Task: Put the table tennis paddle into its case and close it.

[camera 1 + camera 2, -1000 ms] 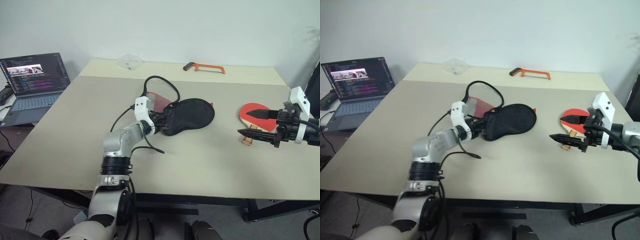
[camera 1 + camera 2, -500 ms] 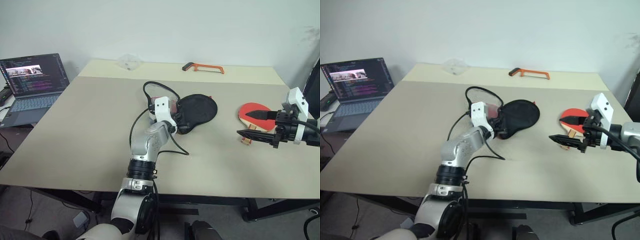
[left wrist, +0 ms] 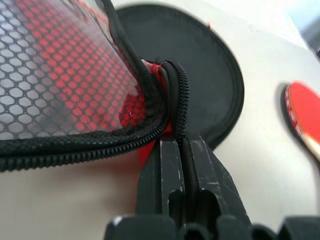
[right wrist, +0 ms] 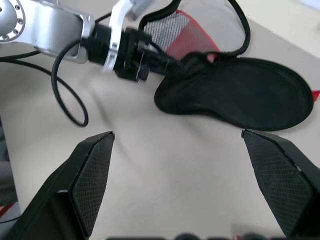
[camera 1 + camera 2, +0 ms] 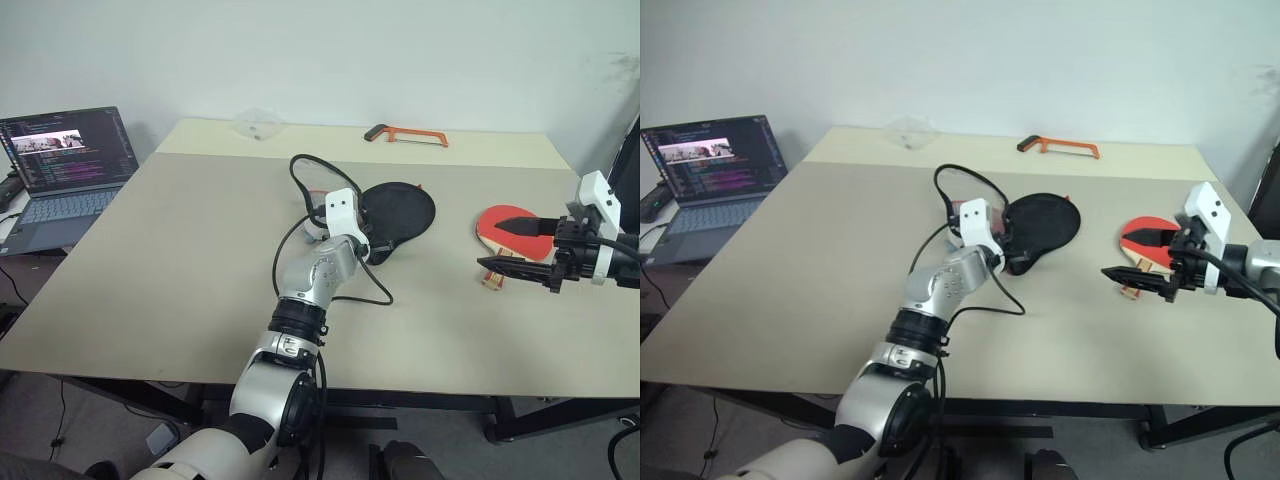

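Pale beige tabletop (image 5: pixel 180 250) under a plain white wall carries everything here, with an open laptop (image 5: pixel 65 160) off its left edge and an orange-framed hacksaw (image 5: pixel 408 134) well apart at the far side.

Near the table's middle, the left gripper (image 3: pixel 181 150) is pinched tight on the zipper edge of the case (image 5: pixel 398 208), at the narrow neck end. From that grip the case's round black face spreads forward and to the right, while the red mesh-pocket face lifts up beside the fingers, so the mouth looks partly open.

Off to the right, the right gripper (image 5: pixel 520 245) hangs with its jaws spread wide and nothing between them. The table tennis paddle (image 5: pixel 508 228) lies flat just beneath and beyond its fingertips; I cannot tell whether they touch it. Its red blade points away from the gripper and its wooden handle comes back toward the table's near edge, so its long axis runs roughly near to far.

Judging by this, the right arm is much the nearer to the paddle. Case and paddle lie apart, with bare table between.
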`<state>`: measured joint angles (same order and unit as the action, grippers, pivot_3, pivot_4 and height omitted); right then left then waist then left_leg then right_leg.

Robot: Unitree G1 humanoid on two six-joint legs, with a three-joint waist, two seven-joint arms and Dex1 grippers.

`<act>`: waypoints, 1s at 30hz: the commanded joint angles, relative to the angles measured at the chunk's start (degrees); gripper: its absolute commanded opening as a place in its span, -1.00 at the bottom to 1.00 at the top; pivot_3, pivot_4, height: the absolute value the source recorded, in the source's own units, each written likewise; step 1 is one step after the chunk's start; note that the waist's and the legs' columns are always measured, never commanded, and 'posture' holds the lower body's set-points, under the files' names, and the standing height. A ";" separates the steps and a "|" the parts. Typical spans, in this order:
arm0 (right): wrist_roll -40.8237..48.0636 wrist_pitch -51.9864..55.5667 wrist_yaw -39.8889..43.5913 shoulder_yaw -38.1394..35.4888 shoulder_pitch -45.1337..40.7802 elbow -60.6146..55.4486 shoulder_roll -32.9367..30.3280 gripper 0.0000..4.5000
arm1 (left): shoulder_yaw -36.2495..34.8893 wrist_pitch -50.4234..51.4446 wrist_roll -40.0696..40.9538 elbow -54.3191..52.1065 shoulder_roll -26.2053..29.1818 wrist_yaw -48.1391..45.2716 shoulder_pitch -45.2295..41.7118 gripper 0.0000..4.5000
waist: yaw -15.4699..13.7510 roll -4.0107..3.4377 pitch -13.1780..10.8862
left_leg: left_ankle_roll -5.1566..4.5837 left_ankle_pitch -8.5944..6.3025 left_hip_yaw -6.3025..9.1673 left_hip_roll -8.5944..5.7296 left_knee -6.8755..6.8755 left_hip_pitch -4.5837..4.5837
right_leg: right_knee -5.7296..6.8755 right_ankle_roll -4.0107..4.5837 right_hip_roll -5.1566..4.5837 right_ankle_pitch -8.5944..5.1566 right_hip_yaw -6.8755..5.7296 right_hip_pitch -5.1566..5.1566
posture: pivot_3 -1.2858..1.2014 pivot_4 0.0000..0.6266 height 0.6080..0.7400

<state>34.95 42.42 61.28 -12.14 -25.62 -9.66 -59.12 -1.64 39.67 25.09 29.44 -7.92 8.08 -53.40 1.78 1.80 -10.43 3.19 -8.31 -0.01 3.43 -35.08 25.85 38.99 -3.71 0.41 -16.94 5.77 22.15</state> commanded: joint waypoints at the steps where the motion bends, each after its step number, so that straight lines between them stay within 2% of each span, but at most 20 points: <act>1: -0.37 -1.16 0.64 -0.77 -1.01 0.00 -1.02 1.00 | 2.27 3.15 1.78 -2.18 -13.10 0.95 -2.59 -0.99 | 0.00 0.00 0.00 | 0.00 0.00 0.00 0.00 0.00 0.00 | -0.01 0.00 0.00 0.00 0.00 0.00 | 0.03 -0.52 1.00; 5: -0.65 -1.39 0.90 -0.68 -1.11 0.32 -1.00 1.00 | 4.01 5.71 2.18 -5.08 -9.80 -0.18 -1.41 -0.99 | 0.00 0.00 0.00 | 0.00 0.00 0.00 0.00 0.02 0.00 | -0.01 0.01 0.00 0.00 0.00 0.00 | 0.03 -0.52 1.00; 8: -0.98 -1.75 1.05 -0.36 -1.42 0.73 -0.74 1.00 | 3.86 7.31 2.62 -7.77 -7.15 -0.74 -0.14 -0.69 | 0.01 0.00 0.00 | 0.00 0.00 0.00 0.00 0.02 0.00 | -0.01 0.01 0.00 0.00 0.00 0.01 | 0.03 -0.52 1.00; 11: -1.13 -1.97 1.07 -0.05 -1.72 0.91 -0.47 1.00 | 3.78 8.89 2.46 -10.44 -4.88 -0.85 0.58 -0.22 | 0.01 0.00 0.00 | 0.00 0.00 0.00 0.00 0.02 0.00 | -0.01 0.00 0.00 0.00 0.00 0.01 | 0.03 -0.52 1.00; 16: -1.22 -2.00 1.39 -0.40 -1.45 0.78 -0.57 1.00 | 8.02 10.82 -0.60 -17.94 2.00 -5.39 3.37 0.58 | 0.02 -0.01 0.00 | 0.00 0.00 -0.02 0.00 0.04 0.00 | -0.01 0.01 0.00 0.00 0.02 0.02 | 0.03 -0.52 1.00; 23: -1.13 -1.92 1.71 -1.17 -0.56 0.46 -1.11 1.00 | 9.04 17.61 0.16 -29.24 12.14 -14.27 8.55 0.58 | 0.41 -0.03 0.01 | 0.00 0.01 0.00 0.03 0.08 -0.04 | 0.05 0.18 0.03 0.07 0.03 0.06 | 0.03 -0.52 1.00; 30: -1.12 -1.89 2.12 -1.53 -0.34 0.67 -1.57 1.00 | 0.15 26.26 5.64 -36.20 20.29 -19.90 11.58 0.58 | 0.22 -0.03 0.01 | 0.00 0.01 0.00 0.04 0.07 -0.03 | 0.02 0.17 0.01 0.07 0.01 0.05 | 0.03 -0.52 1.00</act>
<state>33.78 41.50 63.00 -11.65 -25.79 -8.50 -59.34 1.50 64.86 28.98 -3.24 11.52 -10.62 -41.21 2.00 1.77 -10.42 3.19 -8.30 0.00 3.48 -35.01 25.82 39.01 -3.54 0.43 -16.88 5.77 22.20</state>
